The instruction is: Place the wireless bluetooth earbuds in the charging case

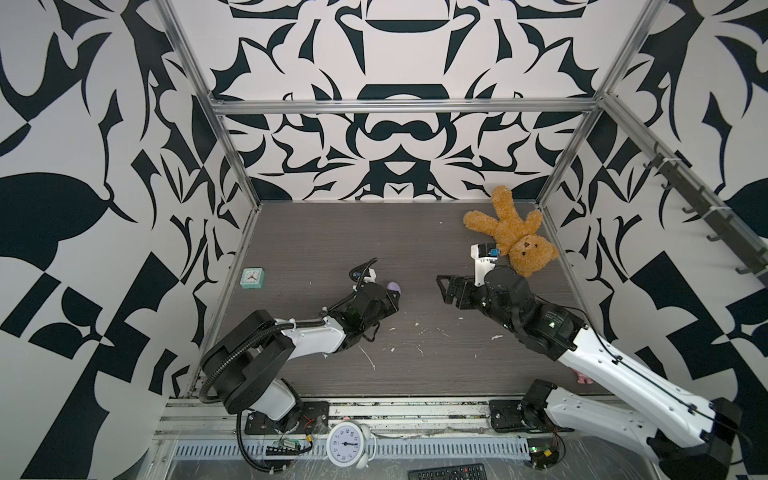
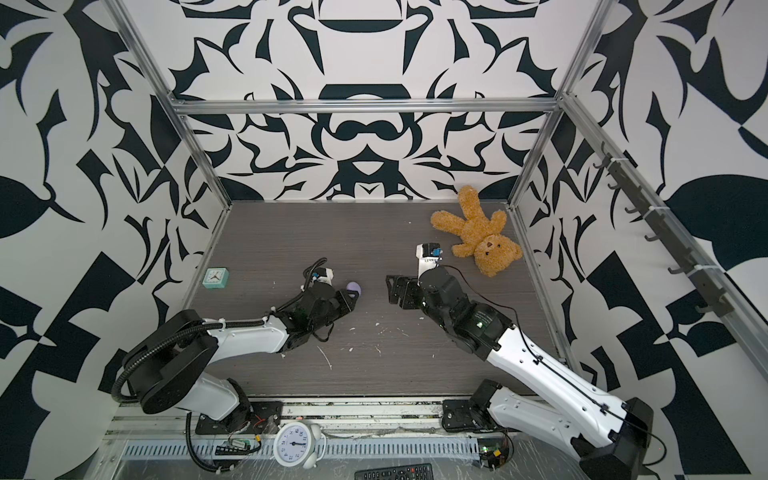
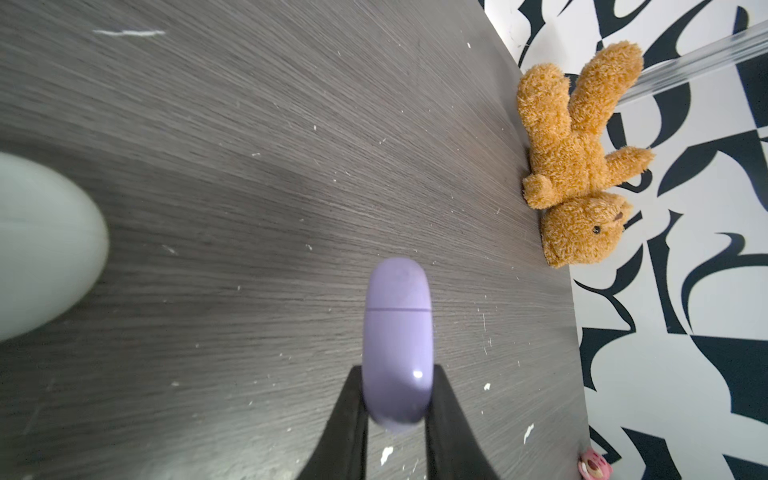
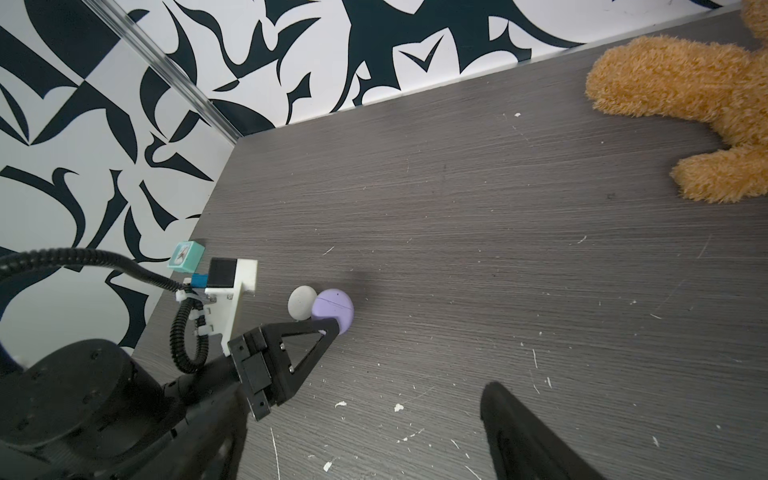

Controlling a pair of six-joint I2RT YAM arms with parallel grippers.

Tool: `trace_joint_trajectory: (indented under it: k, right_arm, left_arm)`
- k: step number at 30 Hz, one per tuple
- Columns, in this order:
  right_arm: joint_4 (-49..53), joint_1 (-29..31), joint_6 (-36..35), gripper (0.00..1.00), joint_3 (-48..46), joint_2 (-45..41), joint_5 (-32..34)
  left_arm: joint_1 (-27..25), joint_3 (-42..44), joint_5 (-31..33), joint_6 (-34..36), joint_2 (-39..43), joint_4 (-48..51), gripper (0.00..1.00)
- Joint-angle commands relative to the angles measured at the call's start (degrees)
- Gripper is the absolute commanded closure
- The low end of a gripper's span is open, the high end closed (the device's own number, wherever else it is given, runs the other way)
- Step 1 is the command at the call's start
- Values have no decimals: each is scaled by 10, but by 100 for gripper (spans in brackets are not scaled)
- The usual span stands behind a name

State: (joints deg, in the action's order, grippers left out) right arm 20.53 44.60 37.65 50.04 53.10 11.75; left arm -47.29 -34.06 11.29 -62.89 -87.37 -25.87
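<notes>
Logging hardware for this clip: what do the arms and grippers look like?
The left arm and right arm have white shells between black joints. A black ribbed conduit loops along the left; a thin black cable runs down the right. The left gripper and right gripper have black, triangular open-frame fingers. Each wrist carries a white camera mount.

A: Hidden in both top views?
B: Only a sliver of the purple case showing past the left gripper; white case lost behind the left arm.
A: Blurred?
B: Yes, that white case in the left wrist view, cut by the picture's edge too. Same in the right wrist view with both fingers of the right gripper.
A: At the table's near right corner?
B: Something pink, half under the right arm, too small to tell.
</notes>
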Motion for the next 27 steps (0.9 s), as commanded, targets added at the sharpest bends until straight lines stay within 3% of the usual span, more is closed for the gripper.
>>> trace_joint_trajectory:
  k: [1, 20, 23, 27]
  right_arm:
    - [-21, -3, 13, 10, -5, -11, -1]
    - [-26, -3, 17, 9, -37, -47, -12]
    - [-23, -3, 17, 8, -37, -49, -13]
    - [-20, -3, 17, 7, -38, -54, -12]
  left_arm:
    - [-3, -9, 29, -39, -21, 71, 100]
    - [-3, -40, -6, -52, -84, 117, 100]
    - [-3, -41, -9, -53, -83, 125, 92]
    - [-3, -49, -13, -55, -80, 155, 67]
